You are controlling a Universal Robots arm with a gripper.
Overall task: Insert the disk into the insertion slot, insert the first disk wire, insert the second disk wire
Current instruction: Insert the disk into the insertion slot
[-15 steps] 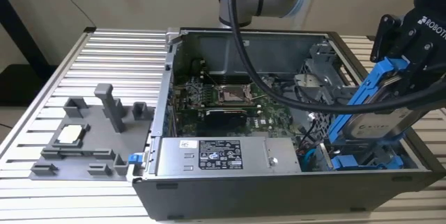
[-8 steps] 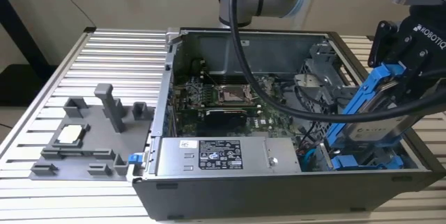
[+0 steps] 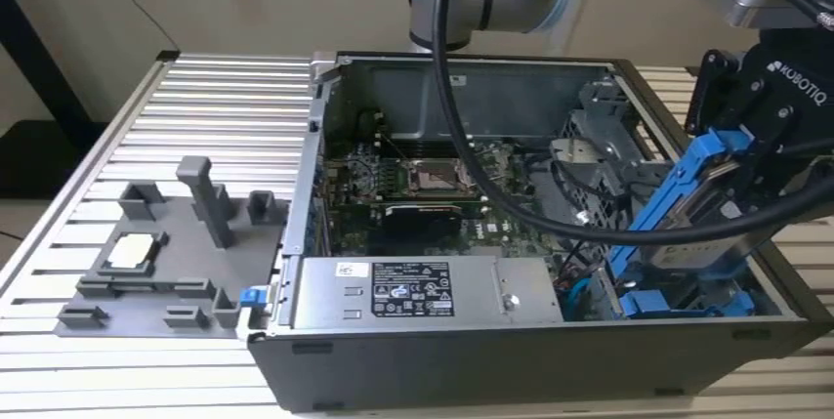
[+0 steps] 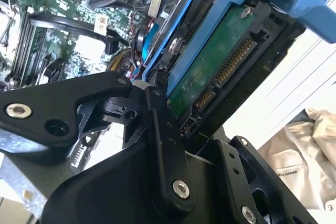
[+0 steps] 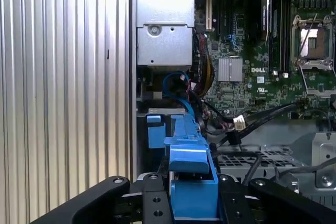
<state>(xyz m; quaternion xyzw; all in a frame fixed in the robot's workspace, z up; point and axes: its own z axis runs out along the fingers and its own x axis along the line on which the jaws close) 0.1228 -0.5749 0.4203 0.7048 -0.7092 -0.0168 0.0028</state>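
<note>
A slotted aluminium table [image 3: 195, 97] carries an open computer case [image 3: 521, 360] lying on its side. A grey fixture plate [image 3: 144, 282] with upright pegs rests on the table, just beside the case on the exterior view's left.

Inside the case, the power supply [image 3: 417, 292] runs along the near wall. The motherboard [image 3: 417, 185] lies beyond it.

The gripper [image 3: 725, 194] hangs over the case corner at the exterior view's right. Its fingers [image 5: 152, 203] are closed against the two opposite sides of the blue carrier frame and clamp the disk [image 3: 690, 204].

The disk is tilted. Its lower end dips inside the case, and its upper end stands above the case rim. In the second wrist view, the disk's green circuit board and connector row [image 4: 226, 66] face the camera.

The insertion slot [image 5: 151, 157] is a dark bay beside the power supply. The disk is above it and not seated. A blue-tabbed carrier [image 3: 678, 304] sits in the cage below the disk.
</note>
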